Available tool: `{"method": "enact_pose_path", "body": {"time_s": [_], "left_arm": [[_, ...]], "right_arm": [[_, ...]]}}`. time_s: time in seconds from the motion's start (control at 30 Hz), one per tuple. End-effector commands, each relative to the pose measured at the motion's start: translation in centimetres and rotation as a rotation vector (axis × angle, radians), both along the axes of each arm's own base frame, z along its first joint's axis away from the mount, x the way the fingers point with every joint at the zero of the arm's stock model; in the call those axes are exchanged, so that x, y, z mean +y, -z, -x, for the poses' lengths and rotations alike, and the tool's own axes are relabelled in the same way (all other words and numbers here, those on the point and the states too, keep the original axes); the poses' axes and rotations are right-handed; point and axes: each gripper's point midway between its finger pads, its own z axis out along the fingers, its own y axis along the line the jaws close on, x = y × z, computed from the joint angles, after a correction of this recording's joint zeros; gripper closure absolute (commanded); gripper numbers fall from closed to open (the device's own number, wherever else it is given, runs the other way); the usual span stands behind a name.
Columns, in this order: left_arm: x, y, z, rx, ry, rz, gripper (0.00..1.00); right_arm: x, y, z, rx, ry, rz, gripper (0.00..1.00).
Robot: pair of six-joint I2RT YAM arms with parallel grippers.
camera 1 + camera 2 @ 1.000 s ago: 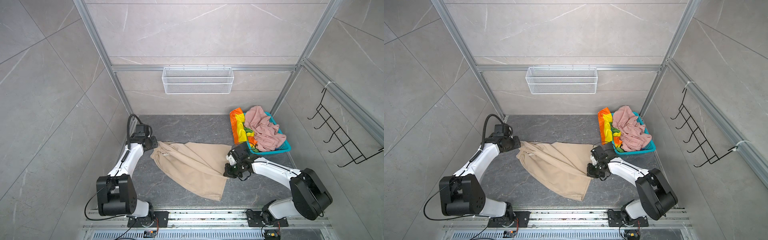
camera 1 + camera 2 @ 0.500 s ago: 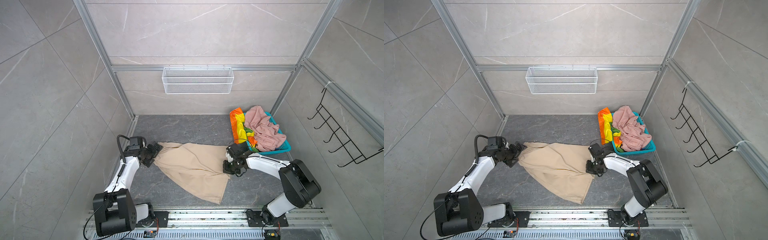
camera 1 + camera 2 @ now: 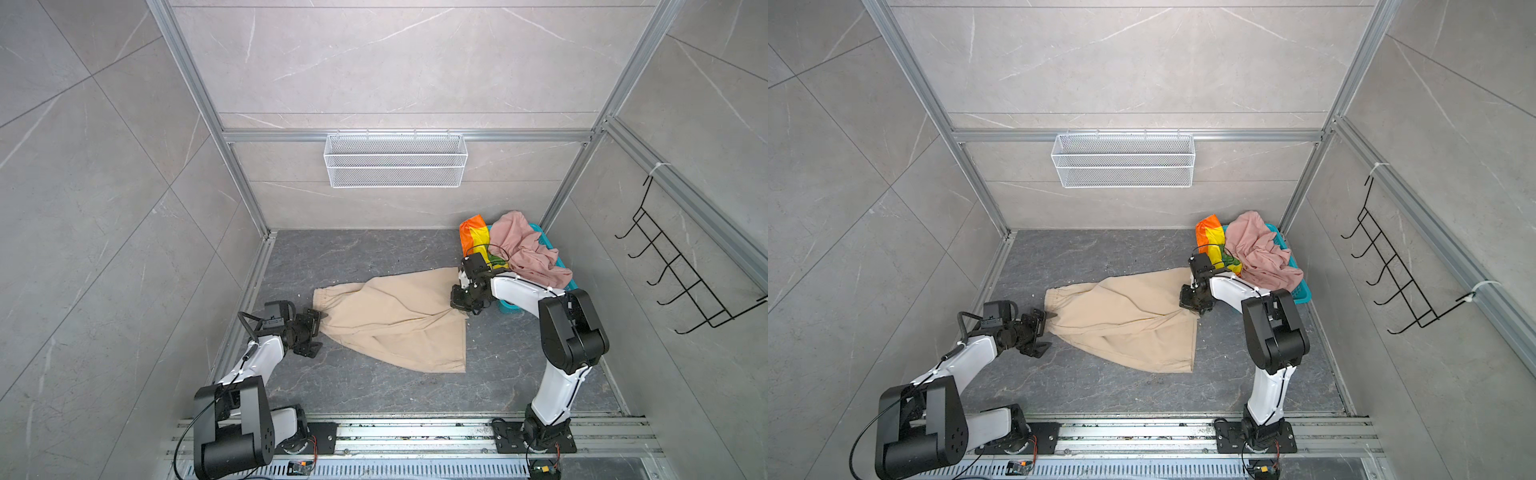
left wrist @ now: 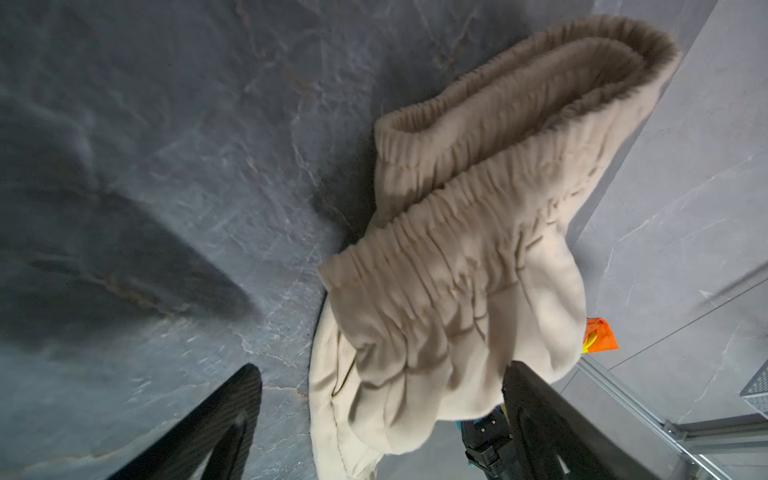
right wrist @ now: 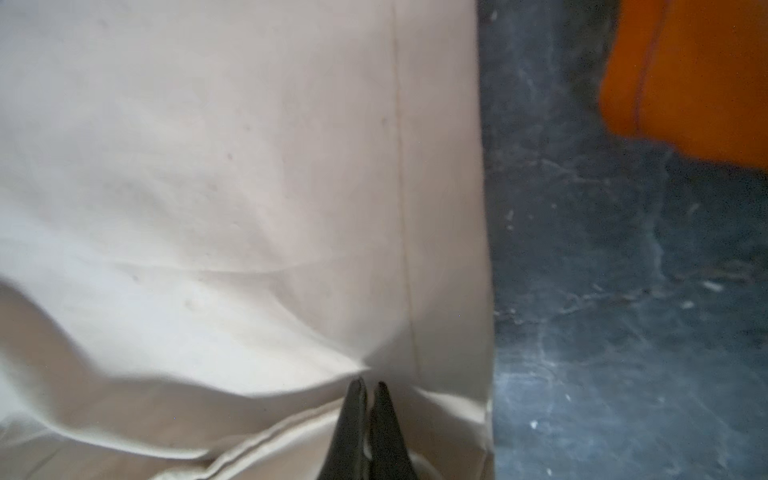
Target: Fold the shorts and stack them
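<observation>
Grey marbled wall panels in an aluminium frame enclose a dark stone-patterned surface. Task progress, judged early: the beige shorts lie spread near the middle of the surface, with the waistband to the left and the legs to the right. They are rumpled, one leg laps the other, and no clean fold has been made. The rainbow-striped shorts and the pink shorts lie heaped in the teal basket at the far right, and no stack exists. At the near-left corner of the waistband the left jaws stand wide apart, clamping nothing. At the right-hand edge of the beige shorts, near a leg hem, the right jaws are together and pinched on the cloth, which puckers at the fingertips. Remaining, as a judgement: fold the beige pair, then fetch, fold and stack the other two. A white wire basket hangs on the far wall and a black hook rack on the right wall. No brand, label or legible writing appears in any view.
</observation>
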Motion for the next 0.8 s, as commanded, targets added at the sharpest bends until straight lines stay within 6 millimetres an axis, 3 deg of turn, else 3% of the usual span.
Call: {"method": "enact_pose_path", "body": {"time_s": [0.0,0.13,0.27,0.33,0.43,0.5,0.6,0.67,0.77], "left_arm": [[0.7,-0.9,-2.4,-0.08,-0.094,0.033,0.13],[1.4,-0.5,-2.6,-0.079,-0.123,0.007,0.22],[2.4,-0.2,-2.7,-0.088,-0.146,-0.061,0.42],[2.7,0.2,-2.8,-0.096,-0.156,-0.076,0.69],[2.6,-0.5,-4.0,-0.147,-0.116,-0.086,1.0],[2.7,-1.3,-4.5,-0.152,-0.089,-0.106,1.0],[3.2,-4.5,-6.0,-0.217,-0.059,-0.162,1.0],[3.6,-7.5,-7.5,-0.274,-0.02,-0.211,1.0],[3.6,-10.9,-10.0,-0.331,0.053,-0.252,1.0]], "right_arm": [[0.3,0.1,0.2,0.019,-0.042,0.013,1.0],[0.6,0.2,0.0,0.016,-0.041,-0.004,1.0],[0.7,0.1,0.0,0.007,-0.037,-0.016,1.0],[0.7,-0.3,-0.1,-0.001,-0.038,-0.018,1.0],[0.8,-1.3,-0.2,-0.02,-0.044,-0.02,1.0],[0.8,-2.1,-0.5,-0.035,-0.048,-0.021,1.0],[1.0,-4.2,-1.0,-0.069,-0.055,-0.027,1.0],[0.9,-6.9,-1.4,-0.114,-0.058,-0.029,1.0],[0.9,-12.5,-1.6,-0.216,-0.065,-0.047,1.0]]}}
